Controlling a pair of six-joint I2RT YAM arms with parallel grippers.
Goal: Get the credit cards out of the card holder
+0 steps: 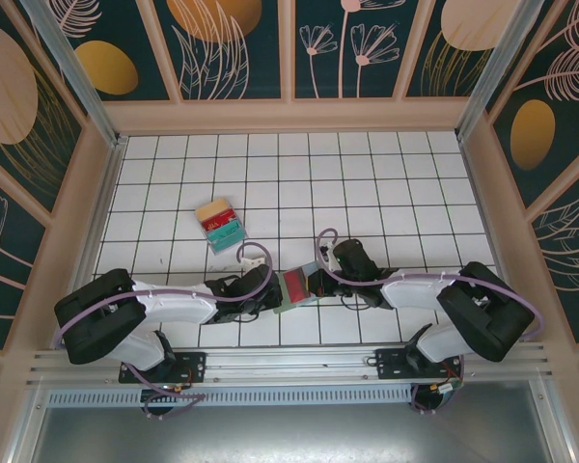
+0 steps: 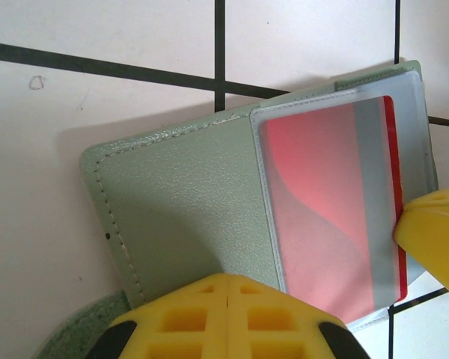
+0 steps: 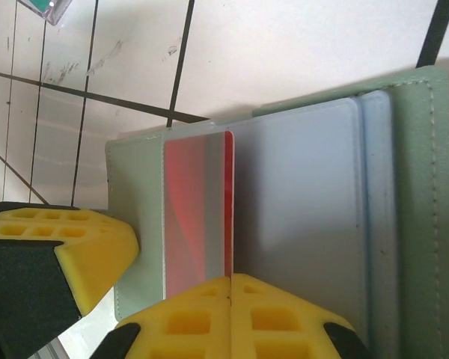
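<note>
Close to my bases, the green card holder (image 2: 187, 202) lies open on the desk (image 1: 367, 174). My left jaws are shut, with yellow pads (image 2: 179, 314) on its edge. My right jaws are shut too, pads (image 3: 284, 314) at the red card (image 2: 322, 202) in the clear pocket — whether they hold it I cannot tell. Farther back sits a stack of cards (image 1: 219, 224).

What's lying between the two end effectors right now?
The open grey-green card holder, a red card in its clear sleeve, lies between the left end effector and right end effector, seen in the top view.
</note>
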